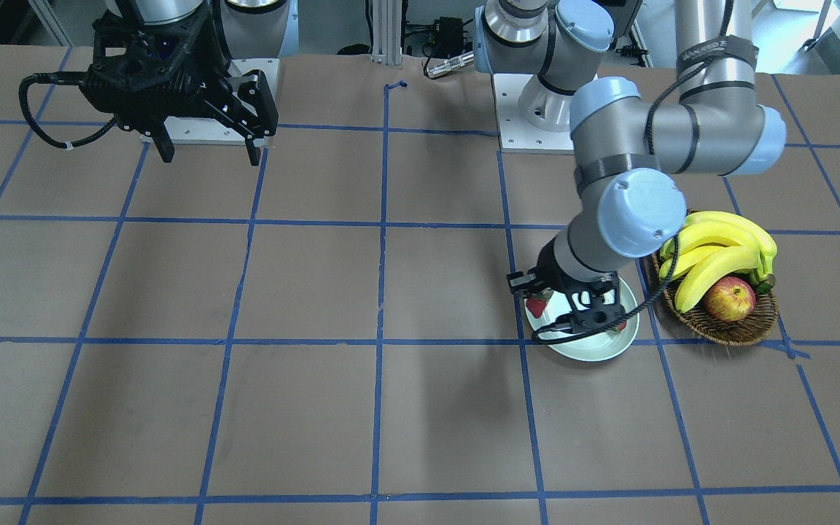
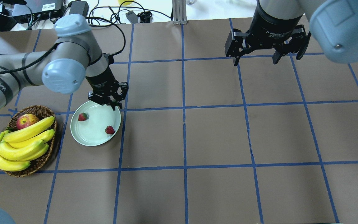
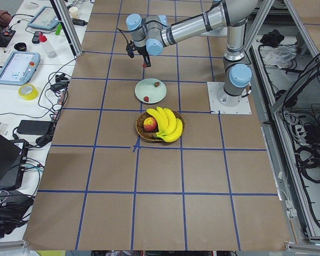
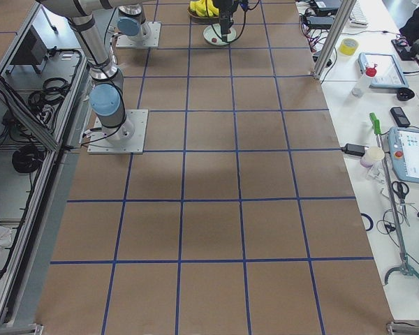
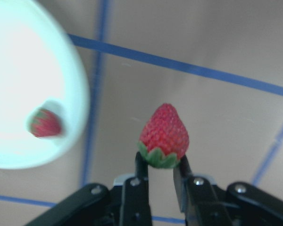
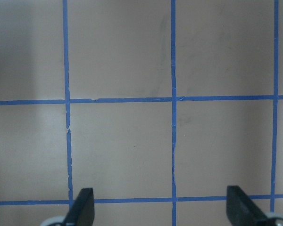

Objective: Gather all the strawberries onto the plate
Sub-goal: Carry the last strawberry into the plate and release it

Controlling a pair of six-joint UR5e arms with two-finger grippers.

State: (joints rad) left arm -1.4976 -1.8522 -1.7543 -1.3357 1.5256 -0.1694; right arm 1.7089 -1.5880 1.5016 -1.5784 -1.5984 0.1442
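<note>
My left gripper [image 2: 112,105] is shut on one strawberry [image 5: 163,135], held by its green cap between the fingertips in the left wrist view. It hangs above the table just beyond the right rim of the pale mint plate [image 2: 94,134]. Two more strawberries lie in the plate, one [image 2: 83,117] at its left and one [image 2: 110,130] at its right. One of them shows blurred in the left wrist view [image 5: 45,123]. My right gripper [image 2: 255,59] is open and empty, high over the far right of the table, and its fingertips frame bare table in the right wrist view.
A brown wicker basket [image 2: 43,109] stands just left of the plate, holding a bunch of bananas [image 2: 20,143] and a red-yellow apple [image 2: 26,120]. The brown table is marked with a blue tape grid [image 2: 183,107]. The arm bases stand at the robot's side of the table.
</note>
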